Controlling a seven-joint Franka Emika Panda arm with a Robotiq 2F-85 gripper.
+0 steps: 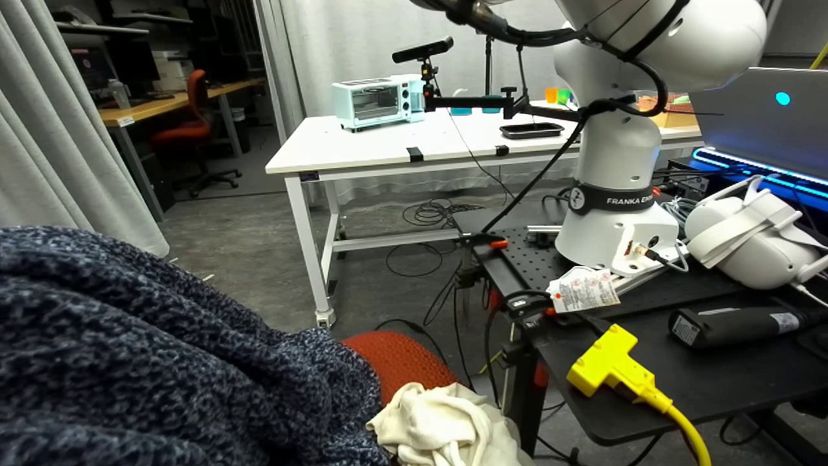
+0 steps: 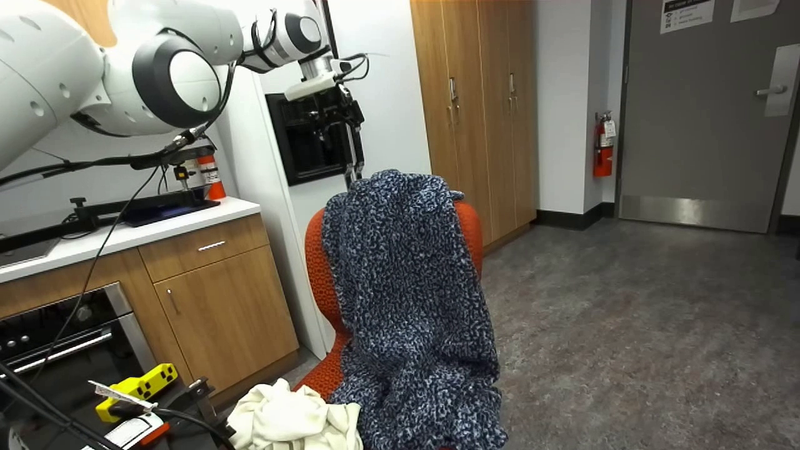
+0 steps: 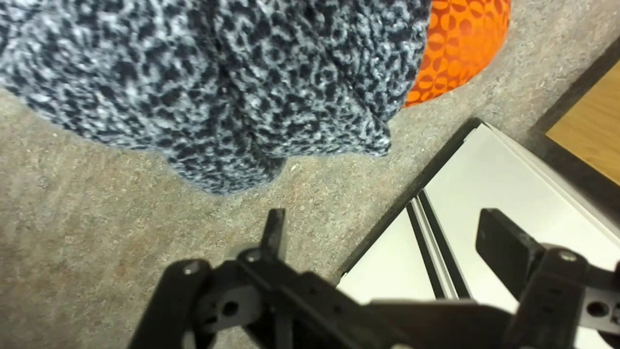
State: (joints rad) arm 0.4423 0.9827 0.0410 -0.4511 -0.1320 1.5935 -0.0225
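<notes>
A dark blue and white speckled knit blanket point(image 2: 409, 281) hangs over the back of an orange chair point(image 2: 320, 262) and down onto its seat. My gripper point(image 2: 354, 170) is by the top of the backrest, its fingertips pointing down close to the blanket's upper edge. In the wrist view the gripper point(image 3: 382, 215) stands wide open with nothing between its fingers. Part of the orange chair point(image 3: 460, 46) shows beside the cloth there. A bundled cream cloth point(image 1: 440, 421) lies on the seat by the blanket point(image 1: 162, 362). The gripper is outside that exterior view.
A yellow power splitter point(image 1: 608, 362) and a white headset point(image 1: 744, 239) rest on the black robot stand. Behind it, a white table point(image 1: 297, 152) carries a pale blue toaster oven point(image 1: 378, 103). A wooden-fronted counter point(image 2: 219, 294) and tall wooden cupboards point(image 2: 481, 112) line the wall.
</notes>
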